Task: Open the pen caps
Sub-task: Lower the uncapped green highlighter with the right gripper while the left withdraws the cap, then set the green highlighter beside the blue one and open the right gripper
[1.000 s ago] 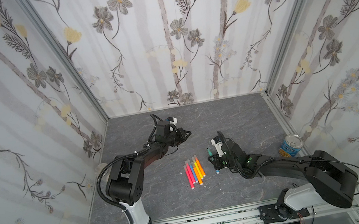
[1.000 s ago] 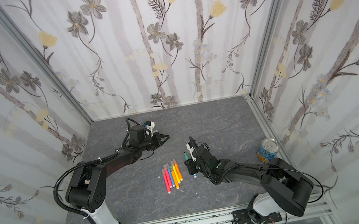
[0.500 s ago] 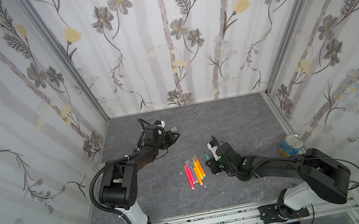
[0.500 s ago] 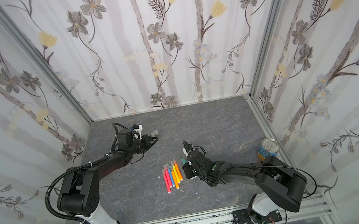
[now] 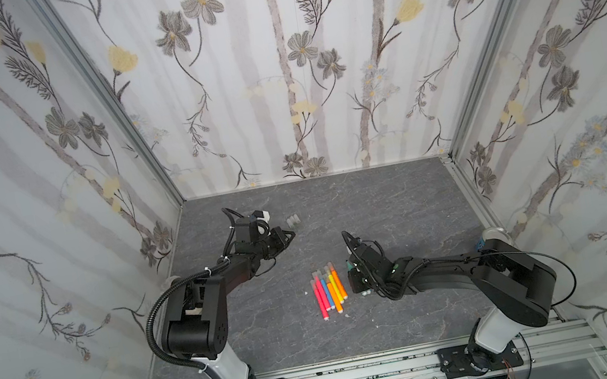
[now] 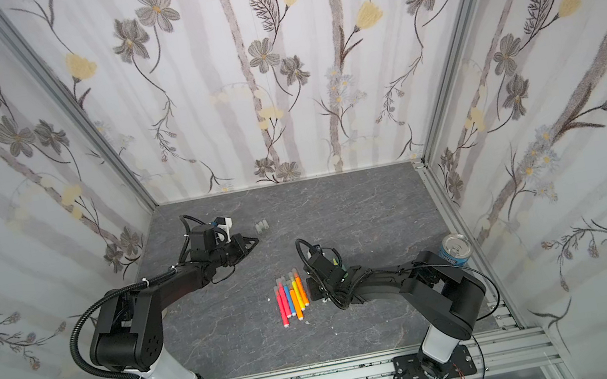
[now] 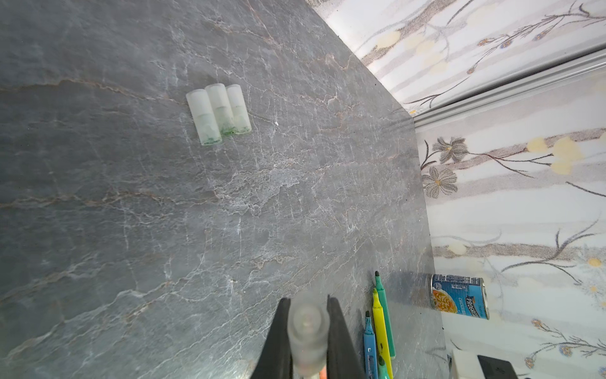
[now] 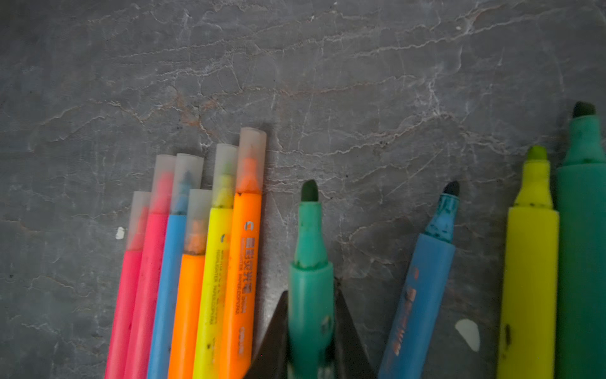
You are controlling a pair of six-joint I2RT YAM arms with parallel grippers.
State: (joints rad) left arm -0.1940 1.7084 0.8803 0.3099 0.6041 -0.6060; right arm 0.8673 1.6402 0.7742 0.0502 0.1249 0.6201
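bench [image 5: 380, 202]: grey, stone-patterned, walled on three sides.

1. nearest the front edge, about mid-width, lies a row of six capped pens [image 5: 328, 289]. the barrels lie side by side, most of them touching. in the right wrist view they run pink, pink, blue, orange, yellow, orange. each has a translucent cap on the end toward the back edge.

2. just beside the row, toward the right edge, the right gripper [image 8: 311, 297] is clenched on the barrel of a teal pen [image 8: 310, 256]. the pen's tip is bare and it lies roughly parallel to the row. whether it touches the bench cannot be told.

3. further toward the right edge lie three uncapped pens. the blue pen [image 8: 423, 279] is tilted and apart. the yellow pen [image 8: 531, 262] and the green pen [image 8: 582, 229] touch each other.

4. at the right edge a can [image 6: 455, 252] stands upright.

5. farther back, left of centre, the left gripper [image 7: 308, 300] is clenched on a single loose cap [image 7: 307, 328], which sits end-on between the fingers.

6. farthest back, just beyond the left gripper, three loose caps [image 7: 218, 113] lie flat and touching in a row. their open ends are stained green.
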